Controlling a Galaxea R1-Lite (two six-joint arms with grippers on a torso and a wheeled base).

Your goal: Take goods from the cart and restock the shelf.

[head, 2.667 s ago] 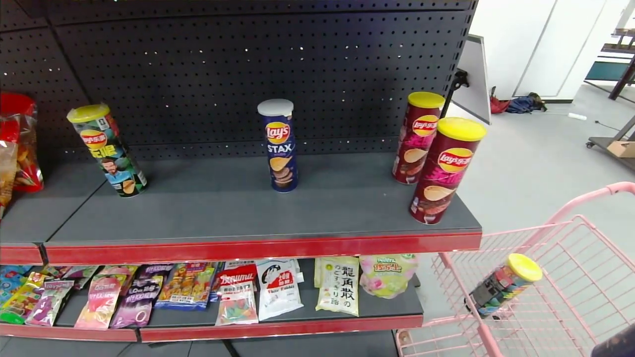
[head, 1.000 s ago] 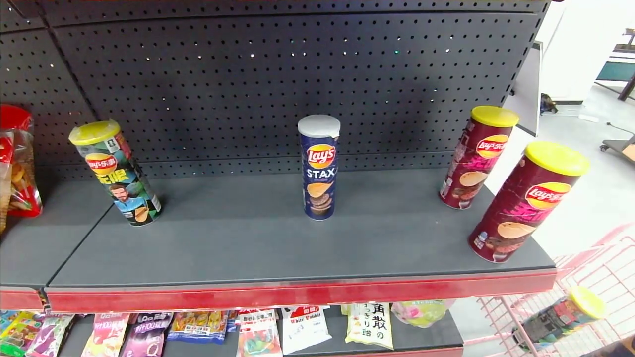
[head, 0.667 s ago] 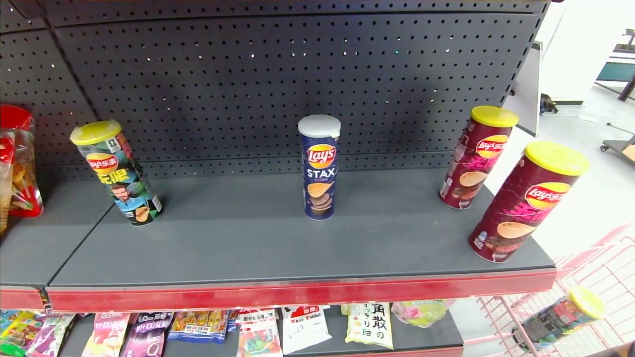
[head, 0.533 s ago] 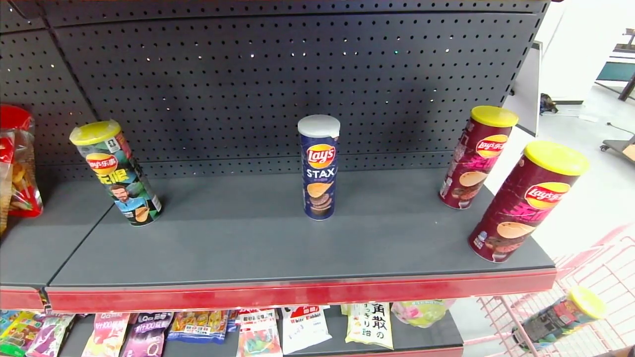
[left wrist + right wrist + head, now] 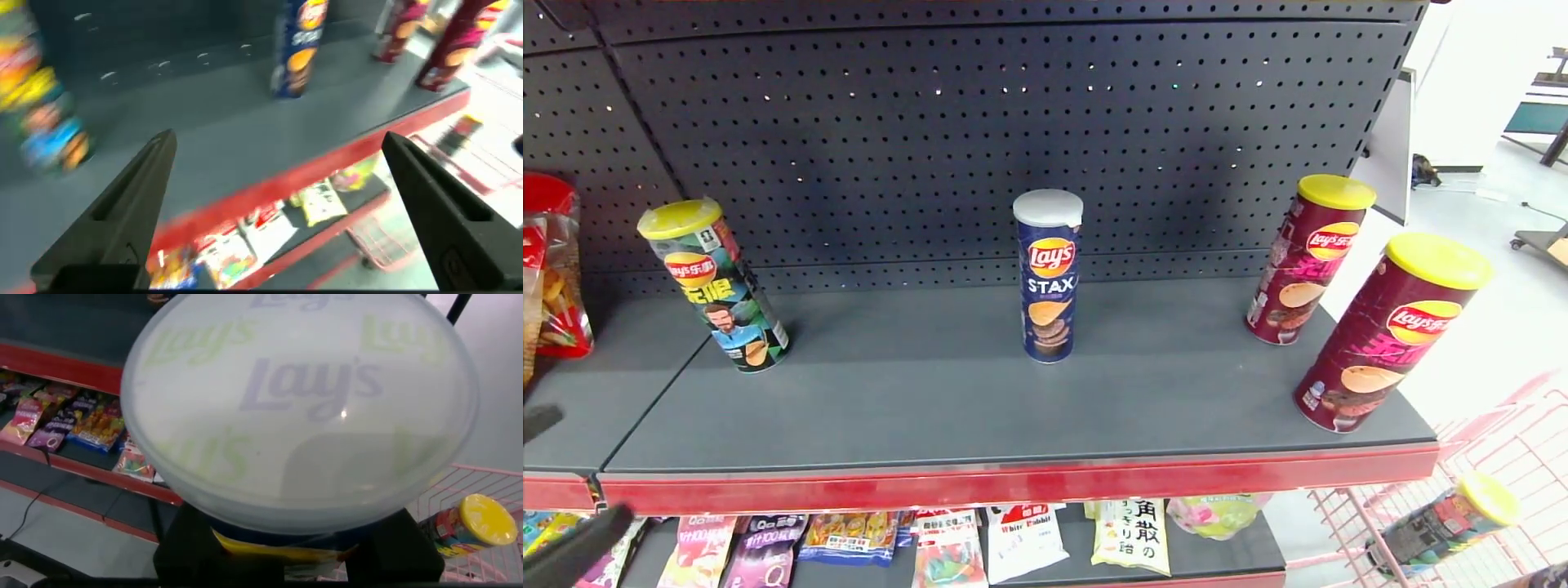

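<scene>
My right gripper [image 5: 298, 557] is shut on a blue chip can [image 5: 298, 408] with a pale translucent lid, seen lid-on close to the right wrist camera. My left gripper [image 5: 595, 461] is open and holds nothing, in front of the red lip of the upper shelf [image 5: 1013, 482] at its left end; its fingers [image 5: 122, 212] spread wide. On that shelf stand a green can [image 5: 715, 290], a blue can [image 5: 1048, 278] and two maroon cans [image 5: 1307, 261] [image 5: 1392, 335]. A yellow-lidded can [image 5: 1445, 523] lies in the pink cart [image 5: 1515, 445].
Snack bags [image 5: 947, 543] fill the lower shelf. Red snack bags [image 5: 547, 269] sit at the far left of the upper shelf. The pegboard back wall [image 5: 1013, 139] rises behind the cans. Wide gaps lie between the cans on the upper shelf [image 5: 229, 155].
The head camera moved closer to the shelf before settling. In the last half second my left gripper's fingers came into the head view at lower left. The cans have not moved.
</scene>
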